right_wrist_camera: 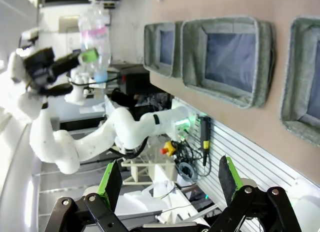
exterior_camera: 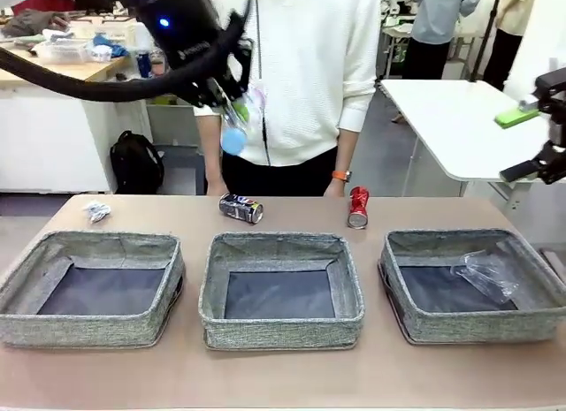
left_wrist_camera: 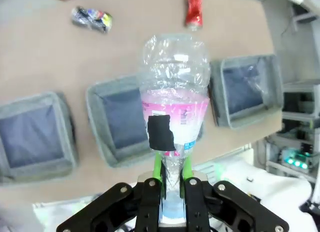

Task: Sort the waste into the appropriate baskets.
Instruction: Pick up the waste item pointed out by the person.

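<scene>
The clear plastic bottle (left_wrist_camera: 174, 92) hung high over the near side of the worktop (exterior_camera: 283, 376), clamped at its neck by the left pincer (left_wrist_camera: 172, 184), its long axis running along the fingers. The middle basket (exterior_camera: 281, 243) lay below and farther out, with nothing between, so a drop there looked open to the left arm. The right basket (exterior_camera: 469, 239) held plastic film (exterior_camera: 482, 274). A dark can (exterior_camera: 240, 208), a red can (exterior_camera: 357, 207) and a paper wad (exterior_camera: 96, 211) lay along the far side. The right pincer (exterior_camera: 523, 144) waited far right, spread wide and empty.

light: bright, even | shadows: soft | wrist views: edges distorted
</scene>
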{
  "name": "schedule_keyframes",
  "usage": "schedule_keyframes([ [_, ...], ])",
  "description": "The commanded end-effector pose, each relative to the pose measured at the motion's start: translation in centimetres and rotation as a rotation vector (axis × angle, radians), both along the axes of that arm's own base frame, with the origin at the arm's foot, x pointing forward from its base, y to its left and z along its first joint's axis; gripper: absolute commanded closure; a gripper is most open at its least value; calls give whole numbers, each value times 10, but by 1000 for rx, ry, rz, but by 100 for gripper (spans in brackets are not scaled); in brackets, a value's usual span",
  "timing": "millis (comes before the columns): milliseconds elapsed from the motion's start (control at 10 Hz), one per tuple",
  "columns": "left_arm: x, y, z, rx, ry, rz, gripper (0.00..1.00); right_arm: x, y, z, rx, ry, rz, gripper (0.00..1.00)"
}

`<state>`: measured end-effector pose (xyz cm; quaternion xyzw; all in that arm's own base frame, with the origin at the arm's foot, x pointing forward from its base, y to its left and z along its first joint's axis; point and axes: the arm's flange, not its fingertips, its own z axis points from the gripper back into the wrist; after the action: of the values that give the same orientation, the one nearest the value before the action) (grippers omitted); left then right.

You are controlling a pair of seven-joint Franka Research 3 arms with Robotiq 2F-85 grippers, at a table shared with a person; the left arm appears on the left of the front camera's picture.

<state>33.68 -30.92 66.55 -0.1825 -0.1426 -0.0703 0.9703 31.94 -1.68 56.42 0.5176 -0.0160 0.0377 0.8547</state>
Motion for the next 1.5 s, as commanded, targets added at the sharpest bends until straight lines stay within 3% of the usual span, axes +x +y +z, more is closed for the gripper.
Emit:
schedule_keyframes([
  [0, -20, -23, 12, 111, 7, 4, 85, 2, 1, 4, 9, 10, -21, 0],
  [200, -51, -35, 51, 196, 4, -48, 85, 2, 1, 4, 9, 10, -21, 0],
  [300, -58, -37, 67, 170, 56, -65, 85, 2, 1, 4, 9, 10, -21, 0],
  [500, -56, -49, 91, 106, 87, -68, 85, 2, 1, 4, 9, 10, -21, 0],
  [1000, -40, -55, 107, -16, 96, -23, 85, 2, 1, 4, 9, 10, -21, 0],
  [1400, -37, -54, 101, 30, 98, -46, 85, 2, 1, 4, 9, 10, -21, 0],
])
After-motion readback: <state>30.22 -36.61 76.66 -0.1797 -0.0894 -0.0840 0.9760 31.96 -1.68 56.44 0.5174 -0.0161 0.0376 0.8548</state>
